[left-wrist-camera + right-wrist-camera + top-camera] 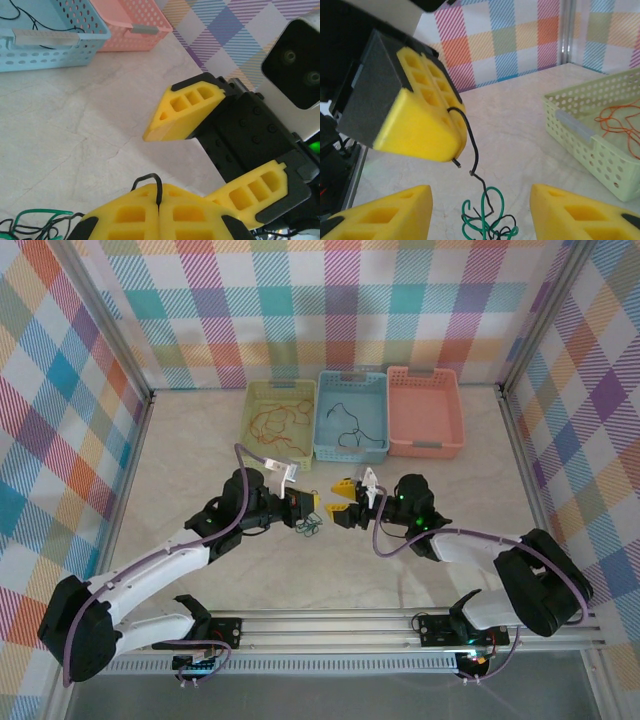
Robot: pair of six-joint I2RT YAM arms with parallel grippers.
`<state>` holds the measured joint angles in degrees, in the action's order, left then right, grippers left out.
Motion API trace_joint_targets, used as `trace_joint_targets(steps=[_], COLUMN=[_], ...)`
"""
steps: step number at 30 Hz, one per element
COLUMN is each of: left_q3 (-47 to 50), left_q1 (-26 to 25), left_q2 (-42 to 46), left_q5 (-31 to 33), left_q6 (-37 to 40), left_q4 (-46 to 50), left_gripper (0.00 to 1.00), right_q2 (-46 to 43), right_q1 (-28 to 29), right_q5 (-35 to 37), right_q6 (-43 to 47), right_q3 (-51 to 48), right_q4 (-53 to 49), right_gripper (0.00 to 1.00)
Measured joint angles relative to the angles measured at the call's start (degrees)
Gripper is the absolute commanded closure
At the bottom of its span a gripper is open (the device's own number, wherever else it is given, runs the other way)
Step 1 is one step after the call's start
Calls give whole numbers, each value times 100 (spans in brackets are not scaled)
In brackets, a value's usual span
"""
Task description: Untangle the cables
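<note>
Left jaws, clamped on a black cable [473,147], held it up from the green tangle [487,222], seemingly for the parted right jaws.

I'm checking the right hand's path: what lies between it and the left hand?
A black cable hanging from the left hand into a green tangle, seen in the right wrist view.
</note>
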<state>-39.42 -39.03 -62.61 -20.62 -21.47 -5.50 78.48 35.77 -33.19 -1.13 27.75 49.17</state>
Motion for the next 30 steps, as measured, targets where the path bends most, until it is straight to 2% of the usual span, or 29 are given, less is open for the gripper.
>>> trace_joint_targets(steps=[11, 20, 30], left_q3=[-581, -1325, -2968], left_q1=[-210, -568, -686], left_q2=[260, 177, 114], left_q5=[-446, -686, -675], left_q6=[-101, -170, -186], left_q4=[551, 1073, 1808], left_gripper=[100, 100, 100], right_q2=[280, 282, 474], right_q1=[186, 188, 188], right_q5=[-197, -181, -26], right_q6=[358, 463, 463], right_q3=[0, 0, 31], right_q4=[243, 260, 85], right_gripper=[46, 67, 68])
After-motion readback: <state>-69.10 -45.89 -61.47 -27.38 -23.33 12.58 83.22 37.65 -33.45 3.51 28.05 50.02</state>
